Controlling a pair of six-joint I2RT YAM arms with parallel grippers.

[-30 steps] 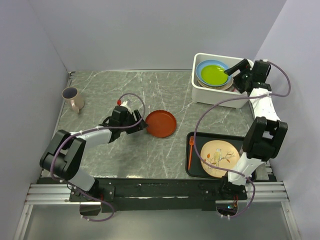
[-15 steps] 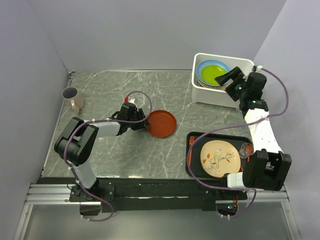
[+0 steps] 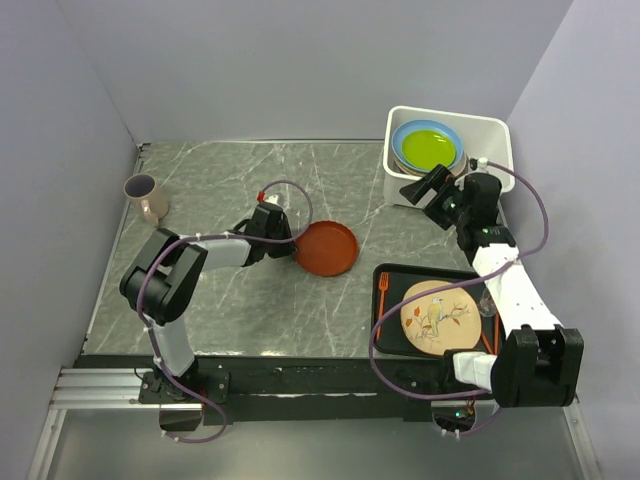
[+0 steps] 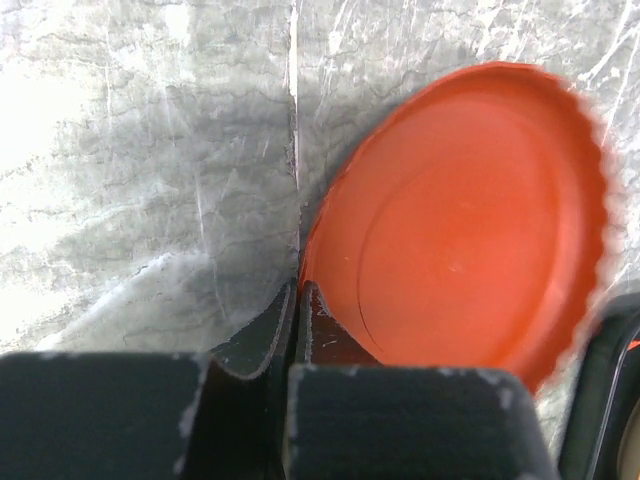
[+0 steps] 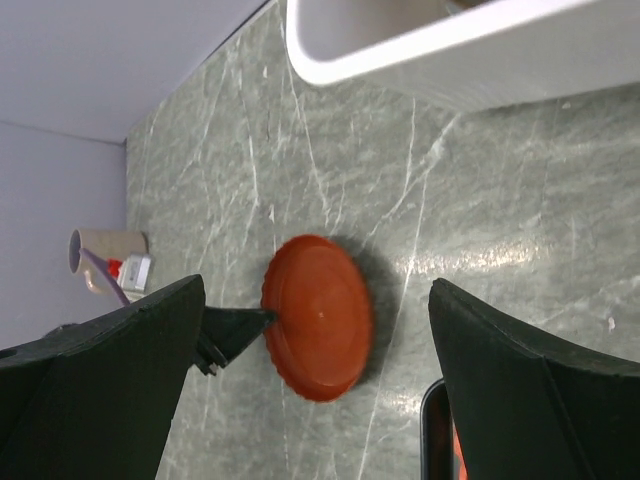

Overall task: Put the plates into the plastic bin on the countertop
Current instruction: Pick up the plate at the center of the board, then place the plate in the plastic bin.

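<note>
A red-orange plate (image 3: 328, 248) lies mid-countertop (image 3: 220, 180). My left gripper (image 3: 291, 243) is shut on its left rim. In the left wrist view the fingertips (image 4: 297, 292) pinch the edge of the plate (image 4: 470, 220). My right gripper (image 3: 424, 189) hangs open in front of the white plastic bin (image 3: 495, 127), holding nothing. Its wrist view looks down between its two wide-apart fingers, gripper (image 5: 318, 292), at the same plate (image 5: 320, 318). A yellow-green plate (image 3: 430, 150) lies on a blue plate (image 3: 408, 133) inside the bin. A beige plate with a bird (image 3: 438, 315) rests on the black tray (image 3: 388, 335).
An orange fork (image 3: 381, 300) lies on the tray's left side. A beige mug (image 3: 145, 197) stands at the far left of the countertop. The bin's wall (image 5: 420, 50) fills the top of the right wrist view.
My left gripper has reached the red-orange plate and closed on its rim. The right arm has swung from over the bin down and left to the bin's front.
</note>
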